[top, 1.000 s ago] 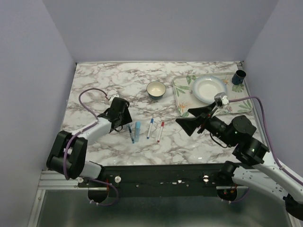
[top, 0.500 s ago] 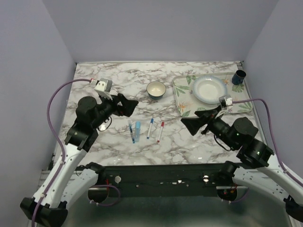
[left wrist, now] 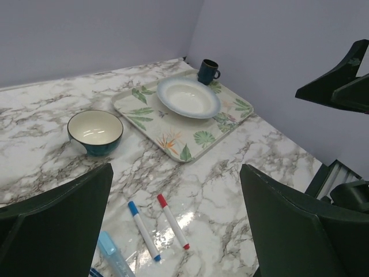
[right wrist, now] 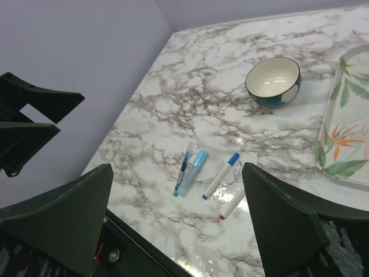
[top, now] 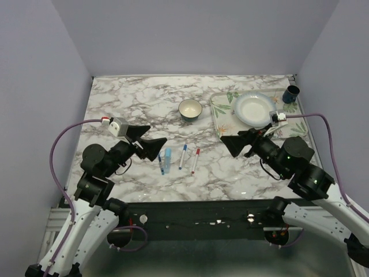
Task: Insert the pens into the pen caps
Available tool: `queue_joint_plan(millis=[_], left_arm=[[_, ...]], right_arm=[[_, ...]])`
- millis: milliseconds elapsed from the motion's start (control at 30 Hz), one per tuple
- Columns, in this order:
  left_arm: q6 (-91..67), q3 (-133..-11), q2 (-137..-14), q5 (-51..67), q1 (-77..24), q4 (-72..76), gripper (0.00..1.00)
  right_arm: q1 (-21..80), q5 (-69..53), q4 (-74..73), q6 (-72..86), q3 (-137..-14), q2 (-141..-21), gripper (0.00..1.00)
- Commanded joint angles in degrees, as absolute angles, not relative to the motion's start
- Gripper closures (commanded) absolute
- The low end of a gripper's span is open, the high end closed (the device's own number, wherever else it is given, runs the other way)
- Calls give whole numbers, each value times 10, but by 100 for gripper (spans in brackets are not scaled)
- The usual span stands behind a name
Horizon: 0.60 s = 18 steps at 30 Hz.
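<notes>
Toward the counter's (top: 115, 104) front edge, mid-width: four pens (right wrist: 220, 176) lie in a row, between the two grippers.
Blue pen (top: 183, 156): white barrel, blue at both ends, lying flat.
Red pen (top: 195, 160): the same build with red ends, just right of the blue pen and apart from it.
Left pair: a thin dark pen (top: 160, 164) just beside a fatter light-blue marker (top: 167, 156).
Caps: no loose cap can be made out; whether the coloured ends are caps I cannot tell.
Handling: probably light and stiff, with smooth round barrels likely to roll or slip.
Hold: likely across mid-barrel, leaving the tip end free.
Left gripper (top: 149, 137): spread wide, empty, above the counter left of the row.
Right gripper (top: 233, 143): spread wide, empty, off to the right.
</notes>
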<state>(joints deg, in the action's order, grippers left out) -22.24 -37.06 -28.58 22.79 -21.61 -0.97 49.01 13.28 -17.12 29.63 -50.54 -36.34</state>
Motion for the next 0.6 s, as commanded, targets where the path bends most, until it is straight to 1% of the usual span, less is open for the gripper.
queue_joint_plan(millis=[0, 567], left_arm=[[-195, -385, -287, 238, -215, -22, 1], [-190, -381, -275, 227, -215, -20, 1]], right_arm=[[489, 148, -183, 311, -500, -374, 0], [489, 157, -173, 301, -492, -365, 0]])
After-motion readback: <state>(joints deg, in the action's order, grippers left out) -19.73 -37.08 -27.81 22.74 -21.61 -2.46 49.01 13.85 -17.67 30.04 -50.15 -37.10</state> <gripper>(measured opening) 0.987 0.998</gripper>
